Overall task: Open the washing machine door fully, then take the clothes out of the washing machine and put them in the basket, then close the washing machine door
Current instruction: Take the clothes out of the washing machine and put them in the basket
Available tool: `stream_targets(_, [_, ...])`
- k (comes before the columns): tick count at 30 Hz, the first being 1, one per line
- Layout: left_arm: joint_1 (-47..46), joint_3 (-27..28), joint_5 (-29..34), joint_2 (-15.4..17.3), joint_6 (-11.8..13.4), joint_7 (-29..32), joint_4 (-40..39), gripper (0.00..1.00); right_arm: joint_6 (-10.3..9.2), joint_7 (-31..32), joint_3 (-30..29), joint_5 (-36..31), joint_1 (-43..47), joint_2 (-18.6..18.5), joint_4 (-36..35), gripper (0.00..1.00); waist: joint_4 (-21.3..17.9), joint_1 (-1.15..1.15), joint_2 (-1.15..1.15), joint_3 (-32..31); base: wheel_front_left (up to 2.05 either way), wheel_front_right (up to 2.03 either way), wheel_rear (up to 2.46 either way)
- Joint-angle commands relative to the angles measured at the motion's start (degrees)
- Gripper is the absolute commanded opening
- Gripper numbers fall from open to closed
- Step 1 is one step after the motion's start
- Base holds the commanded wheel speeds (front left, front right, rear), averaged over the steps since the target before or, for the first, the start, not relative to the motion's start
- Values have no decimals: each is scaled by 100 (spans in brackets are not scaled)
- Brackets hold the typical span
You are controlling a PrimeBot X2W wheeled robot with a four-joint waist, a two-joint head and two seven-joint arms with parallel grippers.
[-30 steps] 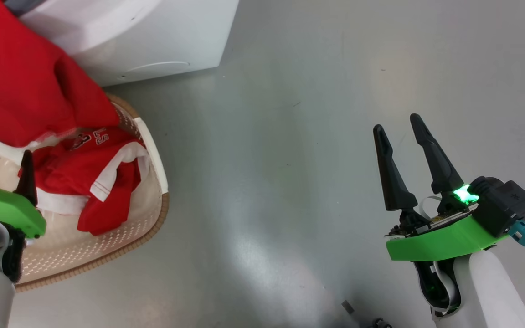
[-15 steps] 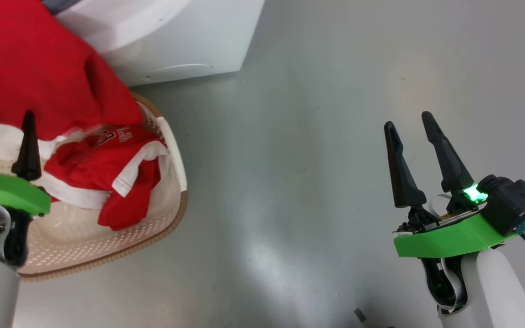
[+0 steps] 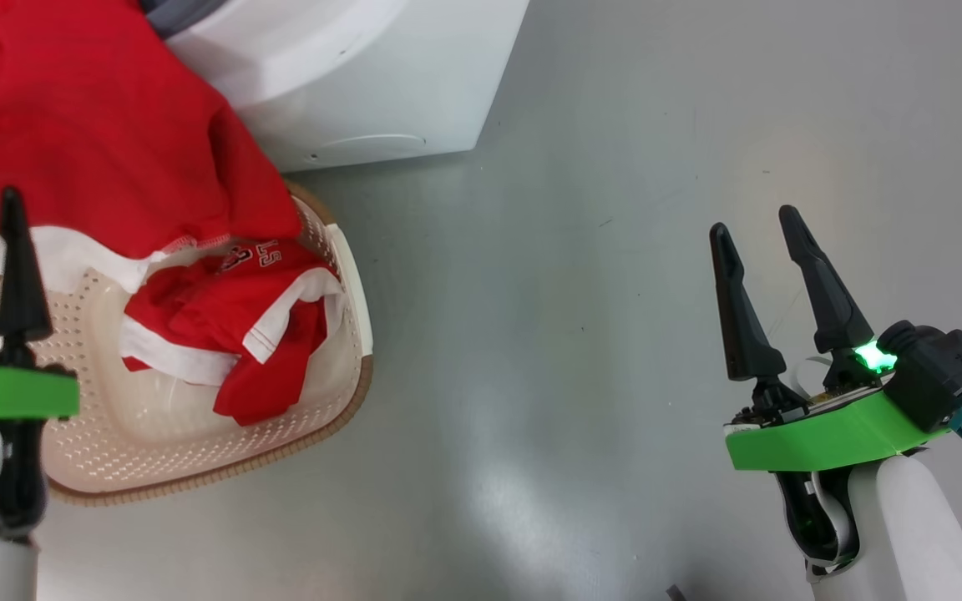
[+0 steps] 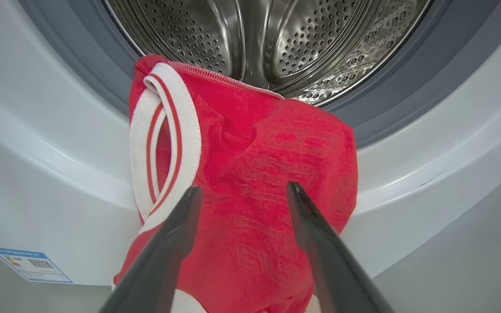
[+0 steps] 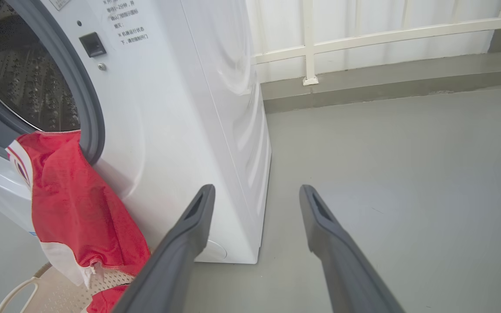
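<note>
Partly, clothes (image 3: 97, 142) hide the basket (image 3: 113, 451) rim; left gripper (image 4: 244, 188) and right gripper (image 3: 751, 219) stand spread.

basket (image 3: 113, 451) far side buried under red shirt (image 3: 97, 142) | blue label (image 4: 31, 264) print way too tiny | washing machine (image 3: 381, 83) top cropped

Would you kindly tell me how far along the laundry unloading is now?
Done: the white front-loading washing machine stands open, and one crumpled red, white-trimmed garment lies in the cream perforated plastic basket. In hand: a second red jersey hangs out of the steel drum, the open left claw facing it. Left: basketing it, closing the door.
</note>
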Motion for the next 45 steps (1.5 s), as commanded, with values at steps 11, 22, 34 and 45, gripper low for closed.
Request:
stream_targets(11, [1549, 848, 468, -153, -16, -29, -1709, 100, 9, -27, 129, -91, 166, 22, -90, 100, -88, 0, 0, -193, 0, 0, 0])
stream_targets(22, [1963, 1006, 543, -334, -16, -29, -2049, 100, 9, -27, 111, -79, 214, 22, -95, 100, -73, 0, 0, -204, 0, 0, 0])
stream_targets(34, [1413, 586, 336, -26, -16, -29, -1552, 100, 9, -27, 109, -71, 197, 22, -71, 100, -14, 0, 0, -187, 0, 0, 0])
stream_targets(45, [-52, -168, 324, 514, -16, 187, -588, 100, 9, -27, 149, -34, 124, 22, -73, 100, -9, 0, 0, -128, 0, 0, 0])
